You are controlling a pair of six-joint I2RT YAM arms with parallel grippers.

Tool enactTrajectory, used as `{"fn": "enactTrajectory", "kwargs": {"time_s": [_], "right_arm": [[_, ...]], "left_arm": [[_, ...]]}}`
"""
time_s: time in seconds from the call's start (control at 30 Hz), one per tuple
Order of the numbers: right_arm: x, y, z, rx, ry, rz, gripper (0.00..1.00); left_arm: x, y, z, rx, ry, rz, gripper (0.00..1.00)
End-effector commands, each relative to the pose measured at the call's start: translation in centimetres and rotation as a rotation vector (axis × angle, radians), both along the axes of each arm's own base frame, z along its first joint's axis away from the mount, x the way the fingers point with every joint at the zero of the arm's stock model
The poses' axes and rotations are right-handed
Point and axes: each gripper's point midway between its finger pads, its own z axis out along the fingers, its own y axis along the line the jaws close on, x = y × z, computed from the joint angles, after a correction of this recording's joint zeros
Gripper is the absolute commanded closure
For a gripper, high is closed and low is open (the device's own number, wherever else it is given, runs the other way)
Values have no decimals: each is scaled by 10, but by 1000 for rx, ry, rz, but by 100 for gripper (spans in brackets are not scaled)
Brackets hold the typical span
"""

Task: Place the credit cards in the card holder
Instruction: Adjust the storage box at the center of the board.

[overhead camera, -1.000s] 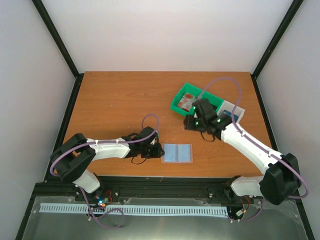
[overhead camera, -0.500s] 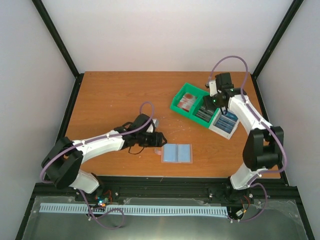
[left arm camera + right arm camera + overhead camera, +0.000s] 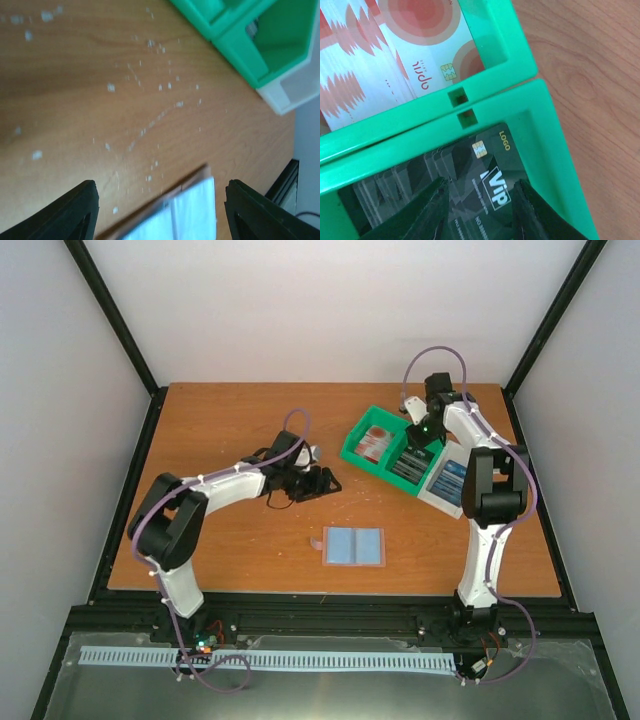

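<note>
While left fingers (image 3: pixel 70 215) withdraw released, right fingers (image 3: pixel 431 212) narrow over credit cards (image 3: pixel 492 181), grip unclear.

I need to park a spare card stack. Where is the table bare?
Bare: the far-left stretch of wooden tabletop behind the left arm, and the near strip left of the open tan folding card holder. Crowded: far right, where the right end effector hangs over the green-and-white plastic compartment tray.
</note>
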Motion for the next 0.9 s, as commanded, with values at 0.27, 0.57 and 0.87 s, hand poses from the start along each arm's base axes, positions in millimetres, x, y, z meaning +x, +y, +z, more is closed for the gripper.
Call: {"fn": "enactTrajectory", "kwargs": {"time_s": [0.27,0.57,0.87], "right_arm": [[-1,-3,-39,-75,96,158,58],[-1,-7,-49,-89,103,180,56],[2,-10,-57,-102,107,179,55]], "left_arm": [[86,-29,4,-42,-42,101,26],[132,-33,-16,11,-52,234,24],[146,-42,-25,14,-47,234,22]]}}
